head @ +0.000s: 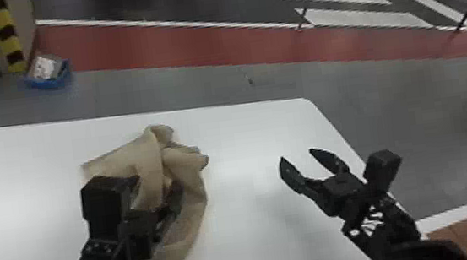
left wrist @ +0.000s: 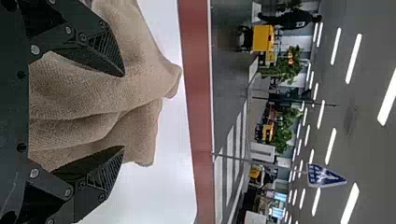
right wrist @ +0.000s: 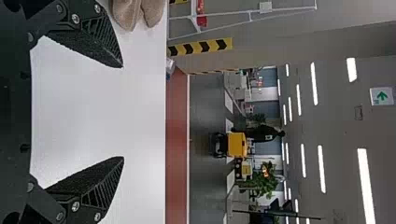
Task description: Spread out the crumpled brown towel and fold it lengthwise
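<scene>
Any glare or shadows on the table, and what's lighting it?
Head view: pale glare on the white table beside the crumpled brown towel, soft grey shadow near the right arm's flat black fingers; both wrist views: long white ceiling lights, probably the source.
</scene>
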